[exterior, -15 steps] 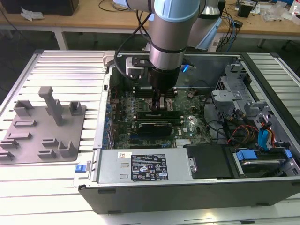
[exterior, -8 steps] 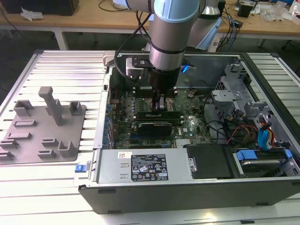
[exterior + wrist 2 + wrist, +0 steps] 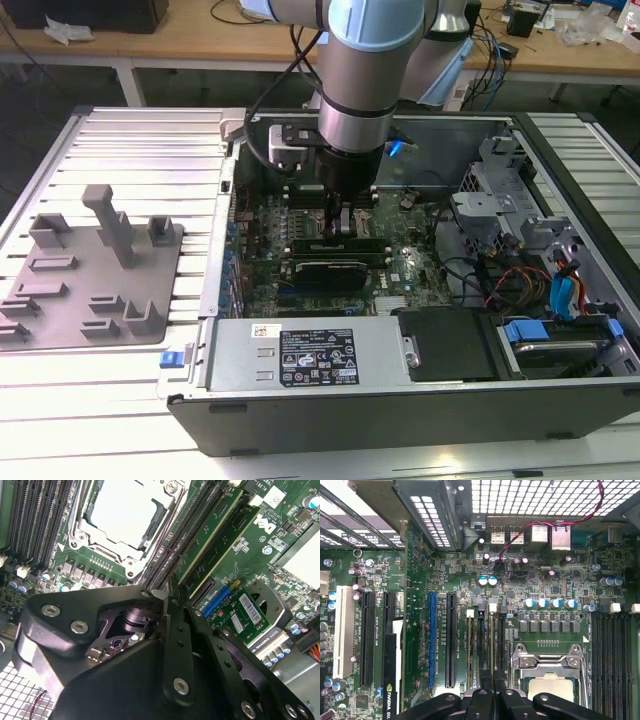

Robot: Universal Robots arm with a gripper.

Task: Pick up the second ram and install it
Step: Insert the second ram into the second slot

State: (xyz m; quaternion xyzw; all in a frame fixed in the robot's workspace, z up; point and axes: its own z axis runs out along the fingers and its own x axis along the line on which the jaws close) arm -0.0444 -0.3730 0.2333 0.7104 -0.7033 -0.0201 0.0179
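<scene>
The open computer case [image 3: 300, 425] lies on its side. The arm [image 3: 352, 90] drops into it from twelve o'clock in the exterior view, wrist plumb over the motherboard [image 3: 405, 275]. From the gripper [image 3: 343, 222], the power supply [image 3: 300, 355] sits at six o'clock and the grey parts tray [image 3: 90, 270] lies well apart at nine.

On the board, the second ram [image 3: 492, 645] stands on edge in a slot just beside the processor socket [image 3: 547, 680] — whether it is pressed fully home I cannot tell. The gripper's fingers [image 3: 504, 700] are drawn close together with the stick's top edge running between them, so they look clamped on it.

I judge the stick light and stiff, but thin and fragile. It will not sag, yet it could crack or scrape its contacts if twisted. The safe hold is across the flat faces at the upper edge, clear of the chips — it tolerates force only straight along the slot.
</scene>
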